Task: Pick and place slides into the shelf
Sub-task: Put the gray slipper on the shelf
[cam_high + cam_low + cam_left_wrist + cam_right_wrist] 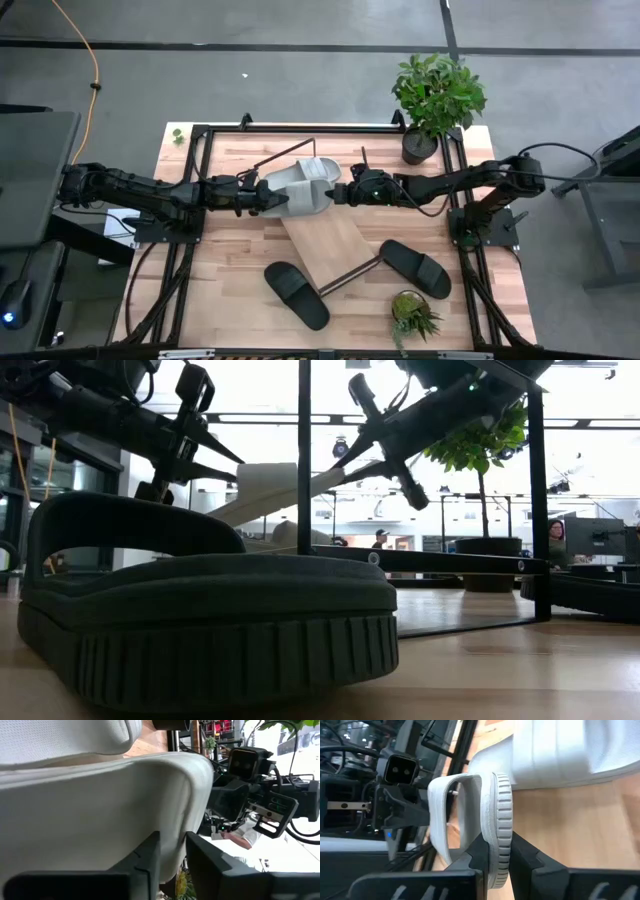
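Observation:
A light grey slide (290,200) is held sole down between my two grippers, over the middle of the table. My right gripper (337,193) is shut on its strap end. At the other end my left gripper (262,196) is closed on it. The second grey slide (312,172) lies sole down on the far end of the shelf (335,240), a light-wood board lying askew on the table. Two black slides (297,295) (415,268) rest sole down on the tabletop near the front. My left gripper (172,865) has the slide's rounded end (170,835) between its closed fingers. Both fingers lie against it. My right gripper (501,865) pinches the sole at its ribbed rim (502,825), one finger inside the strap loop and one on the underside. It comes nearly level from the table's right. The slide is sole down, lifted clear of the board.
A tall potted plant (437,95) stands at the far right corner and a small plant (412,315) near the front edge. The shelf's black rod frames (350,275) (285,155) stick out at both ends. A black frame (200,180) borders the table.

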{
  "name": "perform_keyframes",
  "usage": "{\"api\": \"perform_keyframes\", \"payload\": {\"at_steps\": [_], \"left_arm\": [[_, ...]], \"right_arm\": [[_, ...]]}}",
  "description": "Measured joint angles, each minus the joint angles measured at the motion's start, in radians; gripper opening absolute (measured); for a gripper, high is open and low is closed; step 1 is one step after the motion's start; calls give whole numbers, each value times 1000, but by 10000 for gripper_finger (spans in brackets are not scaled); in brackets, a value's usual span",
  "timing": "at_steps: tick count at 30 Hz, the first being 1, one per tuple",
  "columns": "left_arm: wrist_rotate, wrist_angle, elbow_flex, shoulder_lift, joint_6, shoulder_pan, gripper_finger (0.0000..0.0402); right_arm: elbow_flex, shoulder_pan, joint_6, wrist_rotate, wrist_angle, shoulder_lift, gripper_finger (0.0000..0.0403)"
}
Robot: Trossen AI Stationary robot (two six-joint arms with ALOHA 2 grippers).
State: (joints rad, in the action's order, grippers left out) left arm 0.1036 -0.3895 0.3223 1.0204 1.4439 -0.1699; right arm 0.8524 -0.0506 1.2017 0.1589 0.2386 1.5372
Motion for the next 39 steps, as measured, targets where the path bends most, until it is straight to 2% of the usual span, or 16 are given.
{"api": "perform_keyframes", "payload": {"at_steps": [4,8,13,16,20,28,33,39], "left_arm": [[-2,-2,0,0,0,0,120],[-5,-8,0,0,0,0,139],[-8,-60,0,0,-11,0,140],[-14,-116,0,0,-47,0,135],[-17,-175,0,-14,-98,0,125],[-112,-192,0,-35,-138,0,111],[-184,-194,0,-35,-138,0,112],[-213,-194,0,-35,-138,1,113]], "right_arm": [[0,0,-18,20,-83,-49,29],[1,0,-33,26,-200,-112,29],[1,11,-39,47,-338,-191,29],[-28,23,-16,71,-352,-237,29],[-120,39,50,70,-321,-287,29],[-315,52,165,-19,-41,-322,18],[-340,39,189,-13,-16,-322,15],[-339,-18,176,-30,-16,-321,14]]}}
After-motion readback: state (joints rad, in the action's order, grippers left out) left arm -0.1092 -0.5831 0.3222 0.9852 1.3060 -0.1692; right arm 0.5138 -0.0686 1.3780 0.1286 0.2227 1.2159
